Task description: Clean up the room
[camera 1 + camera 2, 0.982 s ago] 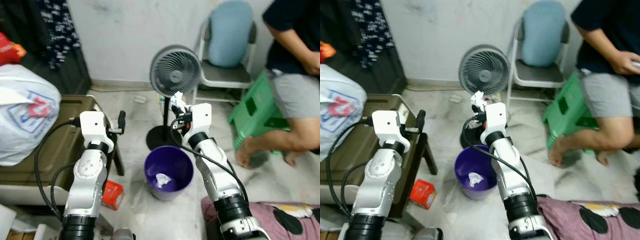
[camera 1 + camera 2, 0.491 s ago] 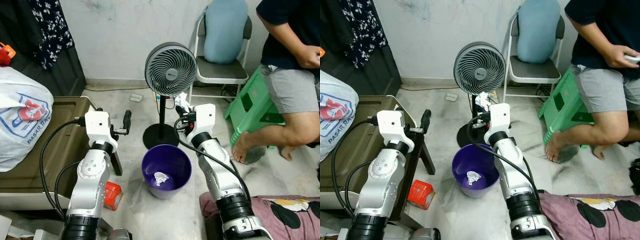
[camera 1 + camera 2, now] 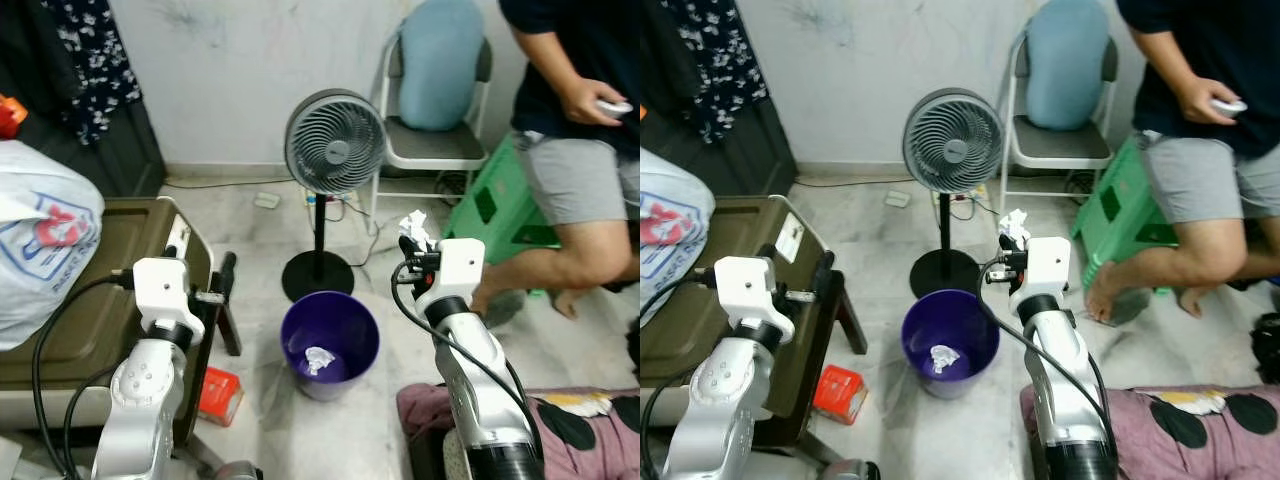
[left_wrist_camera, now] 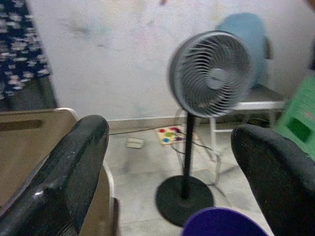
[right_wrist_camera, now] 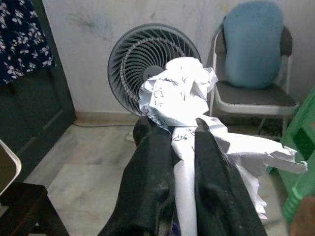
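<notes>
Purple bin (image 3: 330,340): one paper wad inside. Right gripper (image 5: 177,147), jaws clamped on crumpled paper (image 5: 179,93), right of bin, undropped. Left gripper (image 4: 167,162): jaws wide, empty. Red box (image 3: 219,394) remains on floor.

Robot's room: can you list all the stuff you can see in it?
Bin: one, purple, on the floor between the arms, a crumpled paper inside.
Fan: one, grey, standing behind the bin.
Chair: one, metal, blue cushion, by the wall.
Stool: one, green, under the seated person.
Box: one, red, on the floor.
Bag: one, white, on the brown table.
Paper wad: one, white, in the right claw.
Left claw: open, empty.
</notes>
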`<state>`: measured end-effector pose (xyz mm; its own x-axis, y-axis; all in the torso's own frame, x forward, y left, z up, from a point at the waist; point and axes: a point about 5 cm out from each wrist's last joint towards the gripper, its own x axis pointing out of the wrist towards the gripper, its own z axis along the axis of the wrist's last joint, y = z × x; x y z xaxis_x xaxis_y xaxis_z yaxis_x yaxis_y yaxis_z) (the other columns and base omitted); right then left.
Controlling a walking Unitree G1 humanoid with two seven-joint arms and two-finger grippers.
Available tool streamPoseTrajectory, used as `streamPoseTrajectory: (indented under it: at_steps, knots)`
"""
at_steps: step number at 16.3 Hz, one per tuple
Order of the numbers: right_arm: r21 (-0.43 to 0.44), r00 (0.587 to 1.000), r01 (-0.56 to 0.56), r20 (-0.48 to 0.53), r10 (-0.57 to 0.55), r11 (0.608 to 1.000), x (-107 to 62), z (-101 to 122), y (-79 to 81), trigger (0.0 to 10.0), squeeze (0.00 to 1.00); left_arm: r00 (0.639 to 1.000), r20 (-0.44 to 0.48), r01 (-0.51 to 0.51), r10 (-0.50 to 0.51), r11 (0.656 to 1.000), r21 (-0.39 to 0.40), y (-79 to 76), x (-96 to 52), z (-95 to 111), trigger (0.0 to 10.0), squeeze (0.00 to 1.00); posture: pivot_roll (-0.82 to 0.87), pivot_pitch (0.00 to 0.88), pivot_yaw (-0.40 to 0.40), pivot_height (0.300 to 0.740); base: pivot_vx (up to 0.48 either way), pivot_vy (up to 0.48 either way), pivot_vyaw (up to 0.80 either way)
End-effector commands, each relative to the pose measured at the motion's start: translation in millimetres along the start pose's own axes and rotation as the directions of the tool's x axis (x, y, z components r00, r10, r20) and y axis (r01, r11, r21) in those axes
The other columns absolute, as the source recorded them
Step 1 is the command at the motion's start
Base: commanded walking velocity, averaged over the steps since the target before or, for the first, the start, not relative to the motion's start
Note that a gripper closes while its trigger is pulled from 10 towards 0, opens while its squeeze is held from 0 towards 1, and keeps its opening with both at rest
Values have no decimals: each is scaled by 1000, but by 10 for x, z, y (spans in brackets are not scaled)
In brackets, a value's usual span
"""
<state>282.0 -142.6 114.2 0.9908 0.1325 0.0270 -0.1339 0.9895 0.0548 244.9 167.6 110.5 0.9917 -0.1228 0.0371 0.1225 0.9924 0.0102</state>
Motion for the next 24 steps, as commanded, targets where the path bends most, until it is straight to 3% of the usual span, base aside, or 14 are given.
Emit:
streamPoseTrajectory:
  at_steps: [1,7,10,12,17,24]
  knots:
    - [-19,1000,24,6,-24,1000,-31,79,-49,10000,0,1000,-5,16,-16,999,28,-11,-29,20,10000,0,57,0,-27,740,0,0,0]
    - [26,998,49,-47,-48,998,-125,108,-52,10000,0,999,3,41,-41,999,14,-79,20,84,10000,0,45,7,-16,740,0,0,-631]
    - [28,999,33,-37,-32,999,-89,167,-12,10000,0,999,2,46,-46,999,14,-94,27,96,10000,0,42,16,-14,740,0,0,0]
    - [-15,999,9,-35,-10,1000,-66,180,22,10000,0,999,5,41,-41,999,13,-98,44,109,10000,0,48,16,-17,740,0,0,0]
    - [3,999,6,-40,-5,1000,-61,176,49,10000,0,998,20,53,-53,999,-1,-118,56,132,10000,0,50,14,-16,740,0,0,532]
    - [0,999,-2,-44,2,1000,-47,163,59,10000,0,999,18,50,-50,999,-21,-113,68,125,10000,0,51,11,-20,740,319,0,0]
